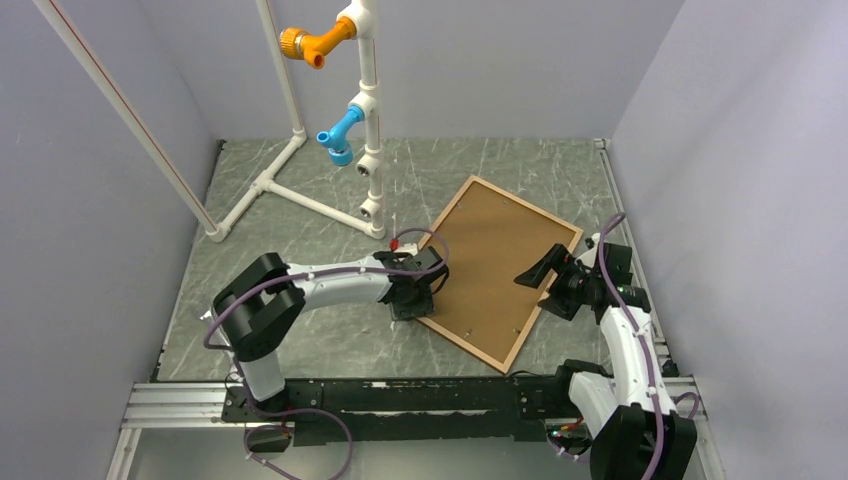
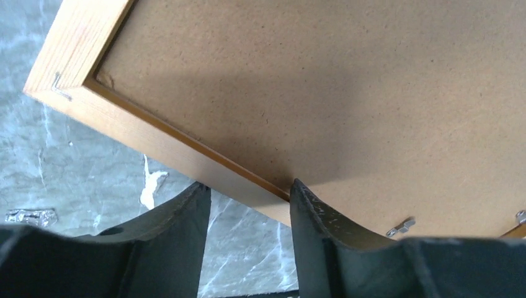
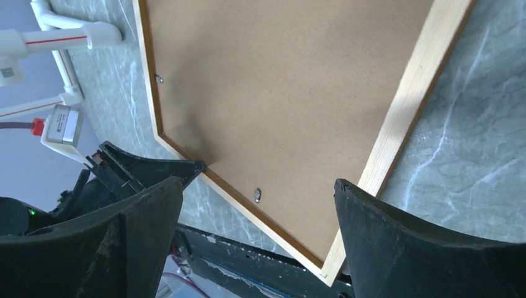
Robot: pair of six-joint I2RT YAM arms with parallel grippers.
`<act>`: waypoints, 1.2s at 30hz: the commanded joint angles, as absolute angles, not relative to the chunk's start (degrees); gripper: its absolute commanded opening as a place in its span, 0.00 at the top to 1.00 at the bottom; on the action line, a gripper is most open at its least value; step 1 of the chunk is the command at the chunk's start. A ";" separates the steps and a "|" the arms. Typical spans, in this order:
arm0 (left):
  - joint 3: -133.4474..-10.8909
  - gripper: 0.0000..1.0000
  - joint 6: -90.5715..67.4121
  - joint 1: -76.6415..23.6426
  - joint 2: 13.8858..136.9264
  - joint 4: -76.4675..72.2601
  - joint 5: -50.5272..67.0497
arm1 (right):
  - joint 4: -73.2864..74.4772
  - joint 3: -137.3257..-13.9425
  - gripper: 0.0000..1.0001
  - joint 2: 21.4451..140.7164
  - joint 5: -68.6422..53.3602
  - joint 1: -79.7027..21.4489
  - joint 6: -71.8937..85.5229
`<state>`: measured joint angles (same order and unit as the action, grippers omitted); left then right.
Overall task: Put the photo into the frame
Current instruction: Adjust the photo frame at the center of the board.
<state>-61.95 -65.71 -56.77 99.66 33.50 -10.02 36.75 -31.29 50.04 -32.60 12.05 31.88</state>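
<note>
The frame (image 1: pixel 525 205) lies tilted on the marble table with its back upward, a thin light wood rim around a brown backing board (image 1: pixel 490 260). The photo does not show in any view. My left gripper (image 1: pixel 418 300) sits low at the frame's left rail (image 2: pixel 80 43). Its fingers stand apart, one over the table and one over the board, with the rail's edge at their tips (image 2: pixel 247 186). My right gripper (image 1: pixel 540 270) hovers wide open over the frame's right rail (image 3: pixel 415 87), with nothing in it (image 3: pixel 259 186).
Small metal tabs (image 3: pixel 257 195) line the frame's inner edge. A white pipe stand (image 1: pixel 365 120) with an orange fitting (image 1: pixel 315 42) and a blue one (image 1: pixel 340 135) stands at the back. Grey walls enclose the table. A metal rail (image 1: pixel 400 395) runs along the near edge.
</note>
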 commanded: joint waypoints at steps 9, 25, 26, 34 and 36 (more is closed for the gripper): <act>-80.56 0.70 -50.93 -55.13 112.43 37.05 -16.30 | 40.84 -38.28 0.06 49.46 -28.15 11.87 29.06; -97.90 0.10 -34.59 -48.12 118.55 44.59 -17.68 | 39.32 -36.94 0.06 50.97 -28.27 11.89 28.71; -96.21 0.09 -35.90 -48.27 117.11 43.62 -15.57 | 39.37 -36.92 0.06 50.87 -28.30 11.82 28.65; -80.77 0.13 -49.45 -52.84 107.18 36.04 -5.93 | 40.06 -37.09 0.06 49.97 -28.74 11.87 28.65; -78.87 0.13 -52.09 -54.20 106.64 34.43 -4.84 | 40.14 -36.95 0.06 49.74 -28.94 11.87 28.65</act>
<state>-81.65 -44.14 -51.57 109.62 39.72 -9.87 40.64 -36.16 50.96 -28.16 12.01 28.91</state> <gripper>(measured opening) 0.873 0.938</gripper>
